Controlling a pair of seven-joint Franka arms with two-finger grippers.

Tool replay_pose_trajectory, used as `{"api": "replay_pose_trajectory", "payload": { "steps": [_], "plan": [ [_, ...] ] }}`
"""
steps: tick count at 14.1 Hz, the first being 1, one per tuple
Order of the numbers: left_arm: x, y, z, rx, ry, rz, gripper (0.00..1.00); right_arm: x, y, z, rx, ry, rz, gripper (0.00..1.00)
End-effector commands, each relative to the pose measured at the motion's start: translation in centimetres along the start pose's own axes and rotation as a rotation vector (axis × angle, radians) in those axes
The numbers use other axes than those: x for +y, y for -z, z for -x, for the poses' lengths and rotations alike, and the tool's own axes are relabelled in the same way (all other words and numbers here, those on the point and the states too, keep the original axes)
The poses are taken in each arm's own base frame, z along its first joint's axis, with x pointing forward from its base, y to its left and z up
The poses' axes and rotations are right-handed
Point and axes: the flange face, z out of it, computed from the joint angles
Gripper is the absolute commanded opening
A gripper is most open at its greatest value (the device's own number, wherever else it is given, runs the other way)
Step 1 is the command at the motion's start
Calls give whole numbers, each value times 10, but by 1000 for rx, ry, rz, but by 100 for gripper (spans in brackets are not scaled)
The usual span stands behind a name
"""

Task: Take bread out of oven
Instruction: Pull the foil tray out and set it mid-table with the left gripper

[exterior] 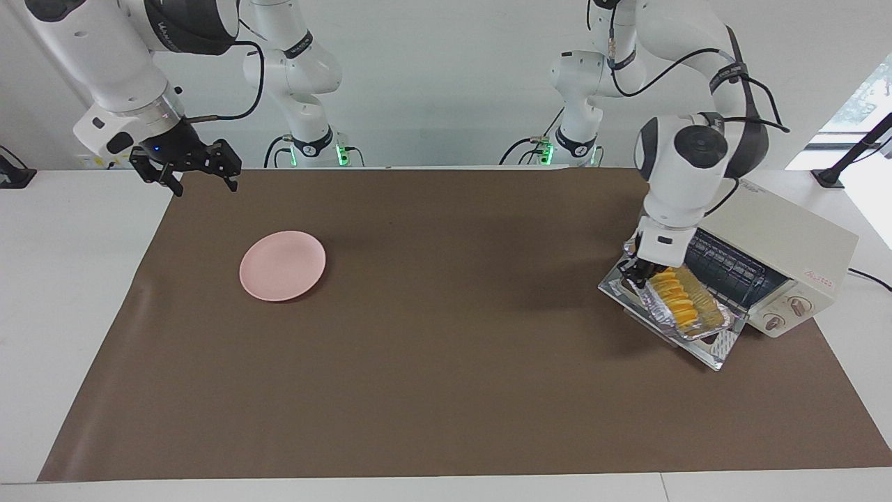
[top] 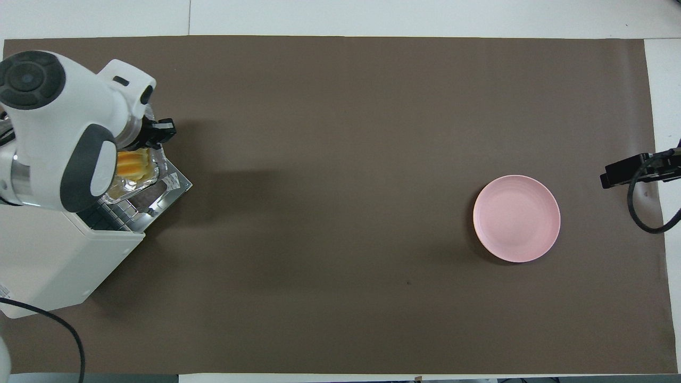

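The bread (exterior: 674,300) (top: 131,164), a ridged golden-yellow loaf, lies in a crinkled foil tray (exterior: 712,322) (top: 130,187). The tray is outside the cream-white oven (exterior: 787,247) (top: 48,266), over its dropped-down glass door (exterior: 722,345) (top: 178,183). My left gripper (exterior: 635,273) (top: 158,135) is shut on the tray's rim at the end toward the table's middle. I cannot tell whether the tray rests on the door. The dark wire rack (exterior: 728,268) (top: 114,215) shows bare inside the oven. My right gripper (exterior: 205,185) (top: 617,173) waits open over the mat's short edge at the right arm's end.
A round pink plate (exterior: 282,265) (top: 516,218) sits on the brown mat (exterior: 446,348) toward the right arm's end. The oven's two knobs (exterior: 787,312) face the table's front edge. A black cable (top: 48,330) runs from the oven.
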Motion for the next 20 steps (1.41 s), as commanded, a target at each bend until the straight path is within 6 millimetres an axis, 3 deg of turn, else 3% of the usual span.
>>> {"api": "replay_pose_trajectory", "payload": {
  "steps": [1,4,5,8,9,11,12,13,14,16,17,18,20],
  "plan": [
    [90,15,32,-37,-118,28,0,1,-1,5,-6,13,9,100],
    [174,33,94,-55,-224,131,0,1,-1,5,-6,13,9,100],
    [188,32,103,-47,-235,164,0,1,-1,5,-6,13,9,100],
    [228,4,159,-52,-320,168,0,1,-1,5,-6,13,9,100],
    [232,-3,165,-51,-329,169,0,1,-1,5,-6,13,9,100],
    [232,-24,171,-49,-328,169,0,1,-1,5,-6,13,9,100],
    [232,-29,171,-43,-328,174,9,1,-1,5,-6,13,9,100],
    [234,-32,171,-40,-324,177,25,1,-1,5,-6,13,9,100],
    [233,-32,169,-40,-296,178,50,1,-1,5,-6,13,9,100],
    [234,-20,167,-35,-257,186,82,1,-1,5,-6,13,9,100],
    [222,-2,152,-23,-230,193,100,1,0,5,-4,13,9,100],
    [201,23,136,-19,-196,195,100,1,-1,5,-6,13,9,100],
    [119,67,82,-50,-77,166,100,1,-1,5,-6,13,9,100]
  ]
}}
